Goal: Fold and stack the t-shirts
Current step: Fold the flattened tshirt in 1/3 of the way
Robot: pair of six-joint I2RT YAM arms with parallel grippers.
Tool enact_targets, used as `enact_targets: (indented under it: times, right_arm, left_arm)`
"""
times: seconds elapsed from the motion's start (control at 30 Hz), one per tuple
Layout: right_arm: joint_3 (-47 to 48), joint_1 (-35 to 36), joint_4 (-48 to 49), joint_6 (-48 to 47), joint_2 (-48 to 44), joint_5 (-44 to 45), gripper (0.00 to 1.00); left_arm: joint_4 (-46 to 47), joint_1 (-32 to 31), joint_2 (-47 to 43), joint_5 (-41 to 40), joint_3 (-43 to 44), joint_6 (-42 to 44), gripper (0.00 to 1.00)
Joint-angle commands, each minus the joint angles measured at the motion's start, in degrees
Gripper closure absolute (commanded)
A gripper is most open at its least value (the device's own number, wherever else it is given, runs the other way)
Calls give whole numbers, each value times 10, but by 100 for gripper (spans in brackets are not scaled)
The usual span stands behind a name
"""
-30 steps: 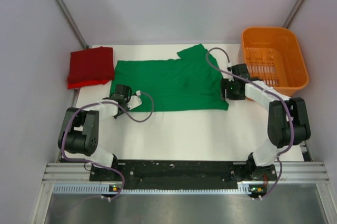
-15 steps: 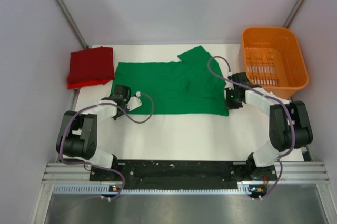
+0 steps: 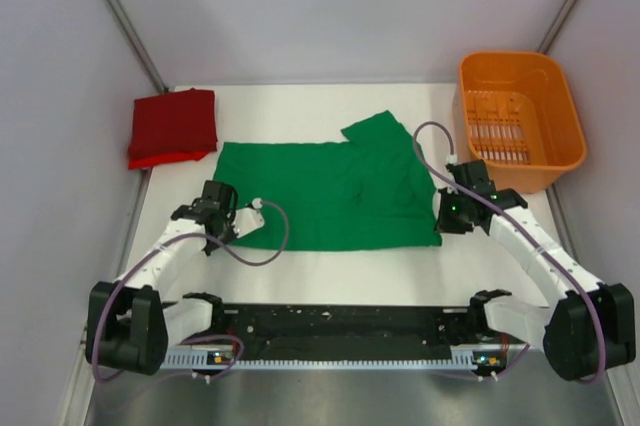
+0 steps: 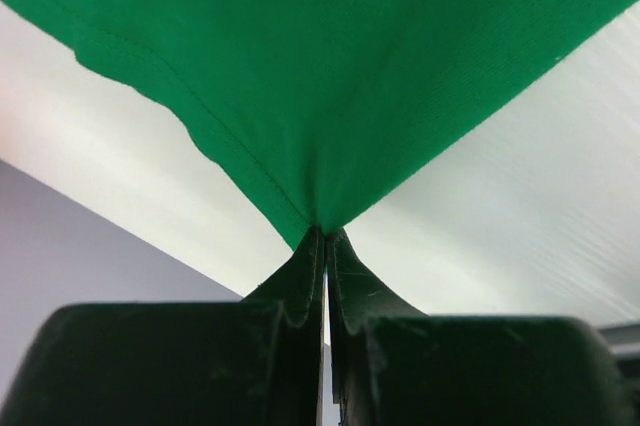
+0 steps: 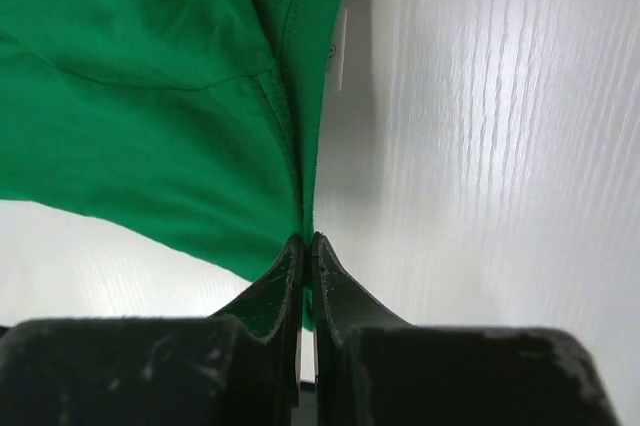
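Note:
The green t-shirt (image 3: 330,191) lies spread across the middle of the white table, one sleeve sticking out at its far right. My left gripper (image 3: 232,223) is shut on its near left corner (image 4: 325,186), the cloth pulled taut from the fingertips. My right gripper (image 3: 443,218) is shut on its near right edge (image 5: 290,146), where the fabric bunches into a fold. The dark red t-shirt (image 3: 172,126) lies folded at the far left of the table, away from both arms.
An orange plastic basket (image 3: 520,122) stands at the far right, just beyond the right arm. Grey walls close in the table on the left, back and right. Bare white table (image 3: 340,271) lies between the shirt and the arm bases.
The right gripper has shut on the green shirt's right edge. Both arms have pulled back toward the near edge, dragging the green shirt with them.

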Motion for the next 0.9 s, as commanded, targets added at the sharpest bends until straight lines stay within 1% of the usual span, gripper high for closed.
enact_targets:
  times: [0.0, 0.07, 0.17, 0.23, 0.27, 0.3, 0.33, 0.37, 0.4, 0.47, 0.53, 0.57, 0.63, 0.7, 0.77, 0.8, 0.87]
  right_arm:
    - [-9, 30, -84, 48, -69, 18, 100]
    - [8, 46, -107, 62, -73, 21, 100]
    - [25, 66, -155, 61, -55, 52, 100]
    - [23, 67, -168, 61, -55, 44, 100]
    - [26, 69, -172, 63, -60, 43, 100]
    - [32, 69, -186, 62, -63, 49, 98]
    - [39, 69, -200, 54, -66, 63, 90]
    - [45, 69, -217, 53, -65, 73, 78]
    - [50, 68, -226, 42, -64, 63, 68]
    - [67, 68, -237, 20, -60, 45, 59]
    - [103, 68, -241, 6, -46, 39, 49]
    - [129, 67, -238, -6, -35, 37, 48]
    - [205, 69, -220, -38, 2, 11, 47]
    - [279, 70, -182, -80, 45, 10, 46]
    - [374, 69, -144, -107, 106, 21, 43]
    - [418, 66, -129, -122, 144, 30, 42]
    - [491, 53, -100, -141, 220, 24, 42]
  left_arm:
    - [-115, 2, -48, 23, -5, -1, 100]
    - [-144, 2, -58, 22, 0, -6, 100]
    - [-165, 2, -66, 9, 5, -13, 100]
    - [-184, 2, -62, 6, 10, -19, 100]
    - [-196, 2, -57, 6, 15, -22, 97]
    - [-209, 2, -53, 7, 22, -26, 92]
    - [-222, 2, -50, 7, 31, -29, 87]
    - [-245, 2, -45, 10, 40, -28, 79]
    - [-256, 2, -41, 16, 51, -25, 78]
    - [-285, 2, -32, 38, 84, -17, 76]
    - [-294, 3, -14, 59, 135, -15, 68]
    - [-294, 3, -4, 65, 161, -21, 64]
    - [-272, 6, 20, 65, 222, -41, 60]
    - [-203, 17, 46, 60, 281, -77, 50]
    - [-127, 38, 80, 70, 338, -114, 41]
    - [-105, 46, 102, 74, 366, -138, 39]
    - [-87, 56, 169, 79, 422, -174, 39]
